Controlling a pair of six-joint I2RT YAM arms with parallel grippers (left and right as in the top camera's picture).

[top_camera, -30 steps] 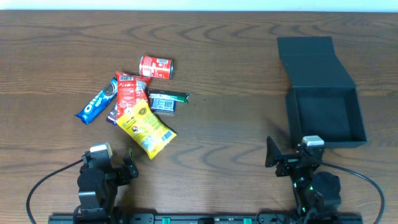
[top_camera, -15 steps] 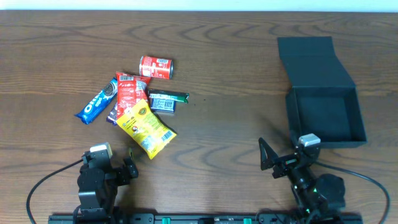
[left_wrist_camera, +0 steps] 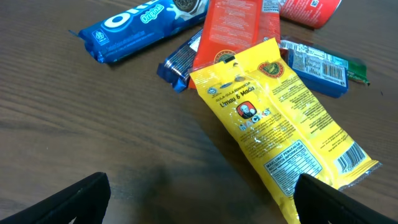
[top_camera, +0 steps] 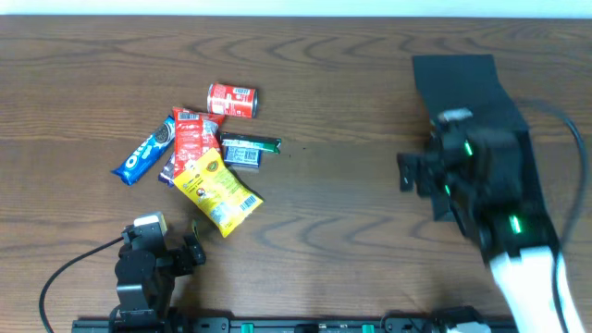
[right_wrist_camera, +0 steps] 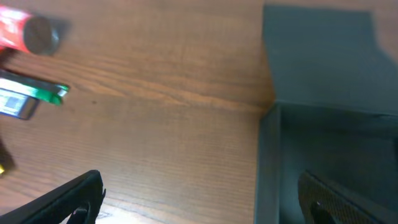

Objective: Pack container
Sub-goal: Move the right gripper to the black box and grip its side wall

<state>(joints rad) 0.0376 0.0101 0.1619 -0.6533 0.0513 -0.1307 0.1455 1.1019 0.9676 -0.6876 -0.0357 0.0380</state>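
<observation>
Near left, the left gripper (left_wrist_camera: 202, 208) hangs spread and empty, just short of a glossy, crinkled yellow packet (left_wrist_camera: 280, 127). Farther right, the right gripper (right_wrist_camera: 205, 205) hovers wide open, holding nothing, above the left wall of the matte black cardboard container (top_camera: 453, 79). The container's flat lid lies folded back.

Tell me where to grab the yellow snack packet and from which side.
Probably pinch the yellow packet across its narrow width near the barcode end, coming down from above. It lies flat; that end rests on bare table, while the other overlaps the red packet. The open left gripper sits nearest.
</observation>
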